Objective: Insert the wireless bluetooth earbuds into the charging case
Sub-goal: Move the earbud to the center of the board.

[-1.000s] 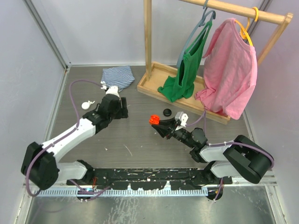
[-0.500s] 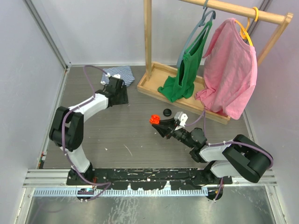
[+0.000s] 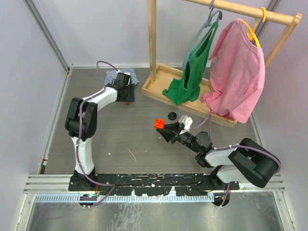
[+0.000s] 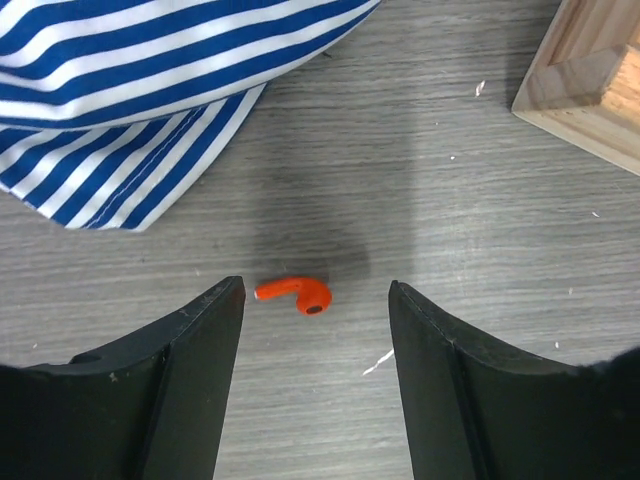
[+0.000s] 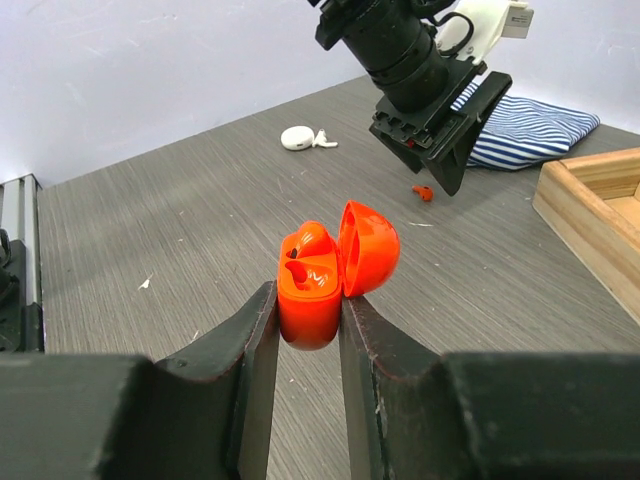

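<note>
L gripper (image 4: 314,298) open, jaws straddling the orange earbud (image 4: 295,294) on the table so I can pinch it; striped cloth (image 4: 130,90) at 11 o'clock. R gripper (image 5: 308,300) clamped on orange case (image 5: 320,265), lid open, ready for the bud

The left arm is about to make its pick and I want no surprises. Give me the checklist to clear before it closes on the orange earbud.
1. Left gripper open: ok.
2. Orange earbud lined up between its fingers in the left wrist view: ok.
3. Earbud lying apart from the striped cloth and the wooden rack base: ok.
4. Right gripper shut on the orange charging case: ok.
5. Case lid open: ok.
6. A free slot inside the case: cannot tell.
</note>
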